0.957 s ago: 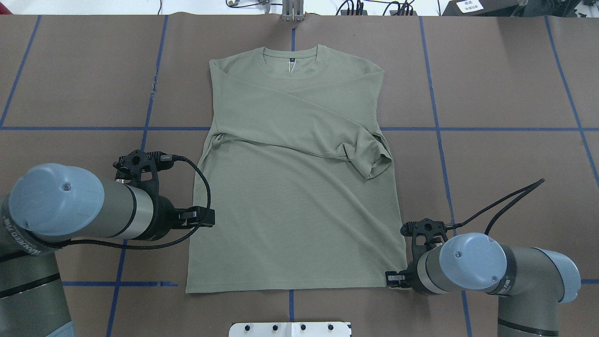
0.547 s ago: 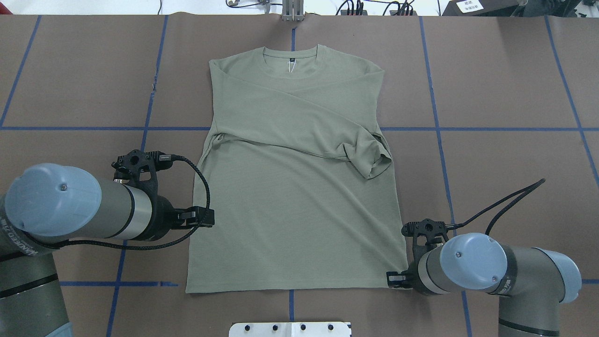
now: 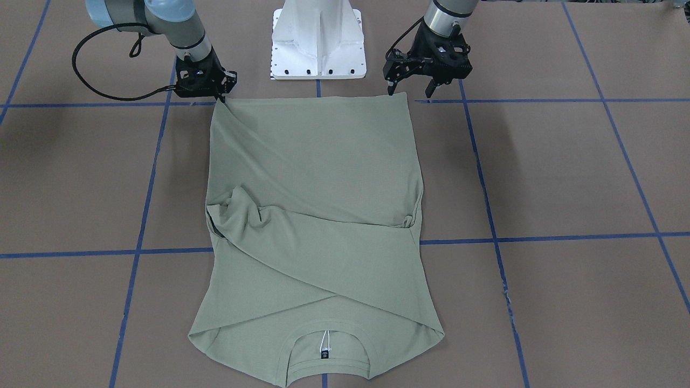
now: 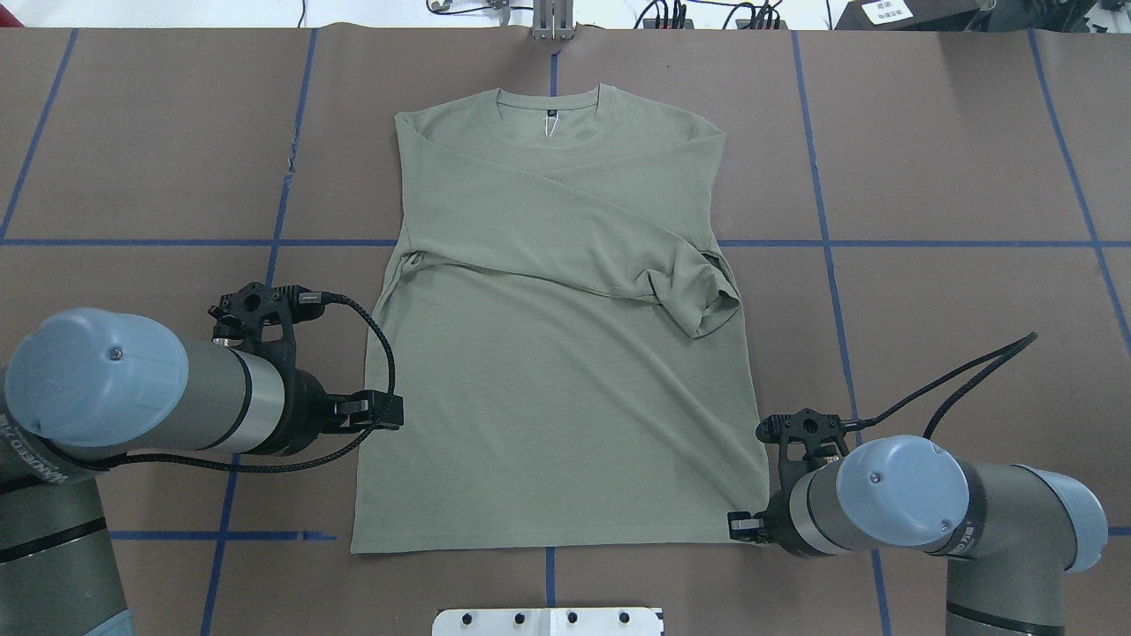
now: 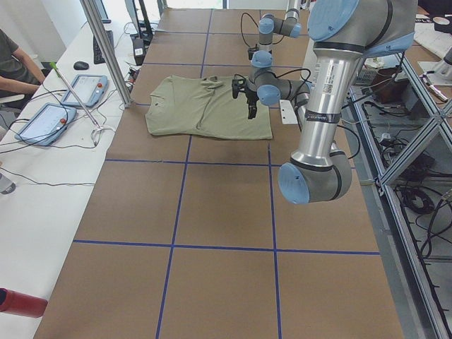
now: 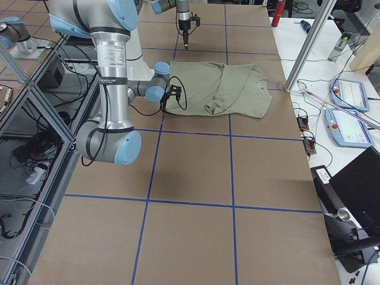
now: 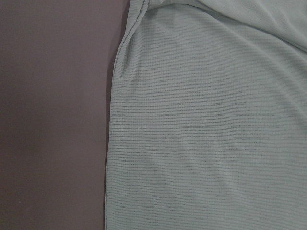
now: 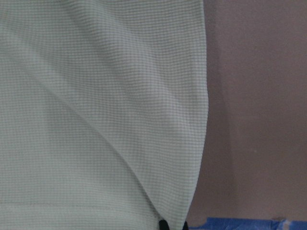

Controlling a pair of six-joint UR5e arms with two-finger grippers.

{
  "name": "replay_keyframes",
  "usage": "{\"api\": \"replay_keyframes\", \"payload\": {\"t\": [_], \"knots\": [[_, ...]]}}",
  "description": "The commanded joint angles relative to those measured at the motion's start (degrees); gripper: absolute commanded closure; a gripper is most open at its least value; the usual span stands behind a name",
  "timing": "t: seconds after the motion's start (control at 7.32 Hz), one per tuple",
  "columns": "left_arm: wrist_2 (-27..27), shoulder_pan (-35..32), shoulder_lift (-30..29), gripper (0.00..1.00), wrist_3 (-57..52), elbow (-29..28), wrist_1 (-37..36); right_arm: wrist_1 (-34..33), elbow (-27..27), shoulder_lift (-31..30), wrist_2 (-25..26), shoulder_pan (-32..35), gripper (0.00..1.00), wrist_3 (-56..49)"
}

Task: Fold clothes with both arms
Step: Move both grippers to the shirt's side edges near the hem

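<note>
The pale sage-green shirt (image 4: 557, 397) lies flat on the brown table, neck at the far side, both sleeves folded across the chest; it also shows in the front view (image 3: 312, 178). My right gripper (image 4: 742, 526) sits low at the hem's right corner, shut on the fabric, which rises in a crease toward the fingertips (image 8: 164, 224); the front view (image 3: 220, 96) shows it too. My left gripper (image 3: 411, 90) is open and empty, held above the shirt's left edge (image 7: 112, 143), as the overhead view (image 4: 382, 412) shows.
The white pedestal (image 3: 318, 43) stands just behind the hem, between the arms. A metal clamp (image 4: 553, 22) sits at the table's far edge. Blue tape lines (image 4: 826, 243) cross the brown table cover. Black cables loop off both wrists.
Both arms have shifted only slightly. The shirt lies as before and the right gripper stays at the hem corner.
</note>
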State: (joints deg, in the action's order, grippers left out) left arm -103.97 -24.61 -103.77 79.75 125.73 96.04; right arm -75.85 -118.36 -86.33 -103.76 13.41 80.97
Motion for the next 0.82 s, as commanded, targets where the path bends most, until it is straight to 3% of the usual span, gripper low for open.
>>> {"api": "replay_keyframes", "payload": {"t": [0.0, 0.27, 0.41, 0.68], "knots": [[0.3, 0.3, 0.1, 0.02, 0.9, -0.4, -0.1, 0.0, -1.2, 0.1, 0.1, 0.0, 1.00, 2.0], [1.5, 7.8, 1.3, 0.02, 9.7, -3.2, 0.2, 0.1, -2.4, 0.1, 0.7, 0.6, 1.00, 2.1], [4.4, 10.4, 1.2, 0.02, 12.6, -5.3, 0.9, 0.2, -2.7, 0.2, 0.7, 0.9, 1.00, 2.1], [4.6, 13.9, 1.1, 0.02, 17.2, -8.0, 1.5, 0.2, -2.7, 0.3, 0.3, 2.1, 1.00, 2.0]]}}
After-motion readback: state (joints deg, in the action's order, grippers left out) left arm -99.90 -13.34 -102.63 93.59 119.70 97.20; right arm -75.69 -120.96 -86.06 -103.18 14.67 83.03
